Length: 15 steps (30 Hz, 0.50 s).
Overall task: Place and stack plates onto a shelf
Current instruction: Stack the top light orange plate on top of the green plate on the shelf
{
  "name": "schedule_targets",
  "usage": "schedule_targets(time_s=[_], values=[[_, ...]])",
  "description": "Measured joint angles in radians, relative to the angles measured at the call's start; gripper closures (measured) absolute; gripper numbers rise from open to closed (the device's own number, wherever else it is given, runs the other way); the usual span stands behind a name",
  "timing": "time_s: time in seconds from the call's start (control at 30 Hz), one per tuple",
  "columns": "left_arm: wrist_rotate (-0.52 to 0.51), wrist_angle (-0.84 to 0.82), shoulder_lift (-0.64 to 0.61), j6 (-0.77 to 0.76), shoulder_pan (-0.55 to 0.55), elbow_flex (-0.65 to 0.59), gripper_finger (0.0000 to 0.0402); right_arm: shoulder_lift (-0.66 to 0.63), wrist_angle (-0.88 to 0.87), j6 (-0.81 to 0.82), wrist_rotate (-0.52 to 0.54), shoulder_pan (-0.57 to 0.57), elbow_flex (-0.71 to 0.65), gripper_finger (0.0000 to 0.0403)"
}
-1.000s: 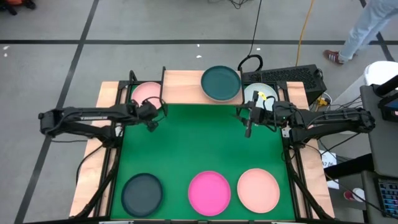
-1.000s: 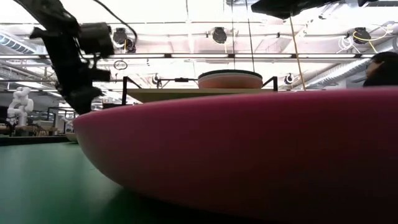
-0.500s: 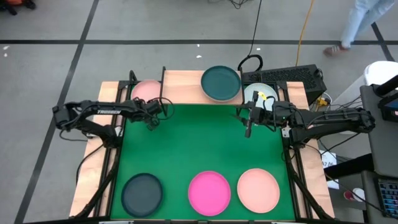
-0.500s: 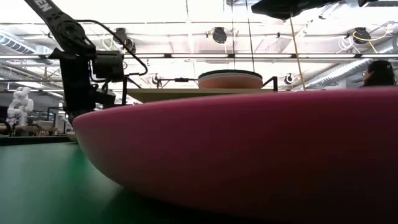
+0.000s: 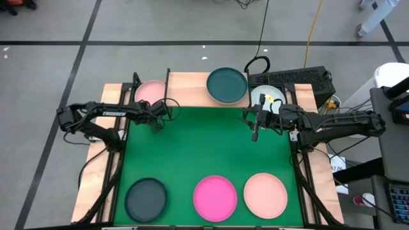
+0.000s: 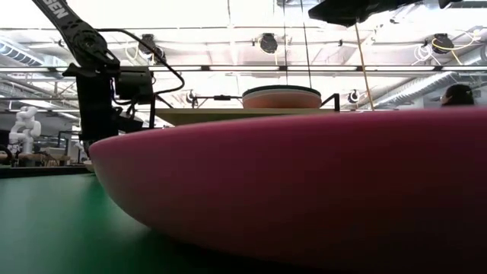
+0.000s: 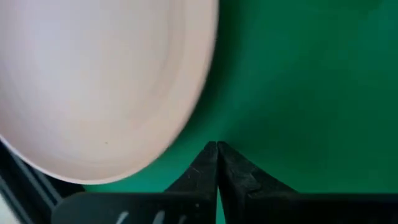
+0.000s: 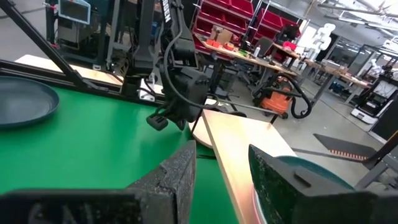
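My left gripper (image 5: 155, 125) (image 7: 216, 155) is shut, points down over the green mat and stands just on the near side of a light pink plate (image 5: 151, 93) (image 7: 93, 81); it holds nothing. That plate lies at the mat's far-left corner, beside the shelf's left end. The shelf (image 5: 192, 89) (image 6: 205, 116) carries a plate stack with a dark teal plate on top (image 5: 227, 85) (image 6: 281, 97). My right gripper (image 5: 255, 133) (image 8: 221, 168) hovers open and empty over the mat's far right. A pale plate (image 5: 267, 97) lies partly under the right arm.
Three plates lie along the near edge: dark grey (image 5: 146, 197), magenta (image 5: 215, 197) (image 6: 304, 190) and peach (image 5: 265, 195). The magenta one fills most of the low view. The middle of the green mat (image 5: 204, 147) is bare. A keyboard (image 5: 291, 78) lies beyond the far-right corner.
The left arm has folded its elbow in toward the table. Its gripper has come down and tipped to point more steeply down, and it has drawn off the pink plate's near rim, leaving the plate a little beyond where it lay. The right arm has kept still.
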Motion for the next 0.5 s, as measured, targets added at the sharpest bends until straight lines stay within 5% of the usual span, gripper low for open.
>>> schedule_targets(time_s=[0.27,0.5], values=[[0.039,-0.131,-0.037,-0.128,-0.13,0.055,0.0399,0.0,-0.024,0.0,0.0,0.0,0.0,0.0273],[-0.083,-0.228,-0.108,-0.182,-0.243,0.142,0.0398,0.0,-0.022,0.022,0.0,-0.001,0.0,0.0273]])
